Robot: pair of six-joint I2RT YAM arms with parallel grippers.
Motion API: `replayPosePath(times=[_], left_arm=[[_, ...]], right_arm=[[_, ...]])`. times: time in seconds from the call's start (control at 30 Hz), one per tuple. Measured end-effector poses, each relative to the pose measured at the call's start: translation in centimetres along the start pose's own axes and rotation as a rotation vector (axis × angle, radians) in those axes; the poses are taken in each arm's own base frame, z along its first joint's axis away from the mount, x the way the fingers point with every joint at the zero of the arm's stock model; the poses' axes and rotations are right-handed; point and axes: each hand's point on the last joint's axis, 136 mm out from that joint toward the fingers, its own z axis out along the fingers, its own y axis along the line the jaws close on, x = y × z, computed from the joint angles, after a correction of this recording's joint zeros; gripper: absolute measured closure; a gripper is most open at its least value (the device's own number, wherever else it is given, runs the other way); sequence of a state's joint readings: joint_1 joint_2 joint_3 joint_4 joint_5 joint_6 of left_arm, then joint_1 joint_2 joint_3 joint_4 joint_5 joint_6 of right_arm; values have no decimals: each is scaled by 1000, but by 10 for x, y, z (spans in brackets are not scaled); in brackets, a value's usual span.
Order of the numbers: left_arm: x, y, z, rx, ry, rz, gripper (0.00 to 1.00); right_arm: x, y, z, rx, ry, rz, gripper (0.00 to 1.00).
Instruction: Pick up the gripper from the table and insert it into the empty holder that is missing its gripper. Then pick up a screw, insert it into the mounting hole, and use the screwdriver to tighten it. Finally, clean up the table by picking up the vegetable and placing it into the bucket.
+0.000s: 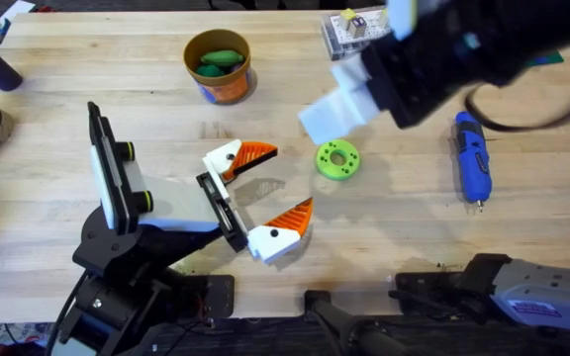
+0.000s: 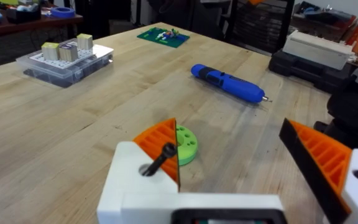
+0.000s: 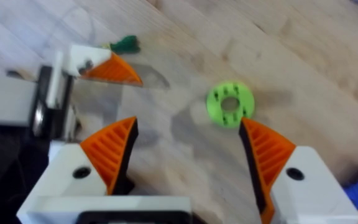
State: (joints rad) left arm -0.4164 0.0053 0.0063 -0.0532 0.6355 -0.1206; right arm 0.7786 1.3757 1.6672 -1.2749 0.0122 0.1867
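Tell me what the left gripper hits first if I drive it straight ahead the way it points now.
Most likely the green ring, though depth is unclear: it lies just beyond the open left gripper, in line with one finger rather than the gap. The screwdriver lies farther on.

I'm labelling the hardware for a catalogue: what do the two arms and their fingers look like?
Both arms are black with white parts. The left gripper has white plastic fingers with orange ribbed pointed pads and small dark holes; a dark screw sits in one. The right gripper has the same white fingers and orange ribbed pads. A black cable loops beside the right arm.
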Motion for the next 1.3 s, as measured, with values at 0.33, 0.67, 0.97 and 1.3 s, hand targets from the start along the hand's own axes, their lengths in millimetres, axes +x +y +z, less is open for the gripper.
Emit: replayPosePath(times=[0.33, 0.67, 0.97, 1.3], left_arm=[[0, 0, 0, 0, 0, -1, 7], [0, 0, 0, 0, 0, -1, 7], [0, 0, 0, 0, 0, -1, 7], [0, 0, 0, 0, 0, -1, 7]], right_arm=[[-23, 26, 15, -110, -48, -21, 12], [-17, 79, 45, -197, 18, -165, 12], [-25, 98, 80, -213, 38, -201, 75], [-29, 106, 80, -230, 18, -213, 329]])
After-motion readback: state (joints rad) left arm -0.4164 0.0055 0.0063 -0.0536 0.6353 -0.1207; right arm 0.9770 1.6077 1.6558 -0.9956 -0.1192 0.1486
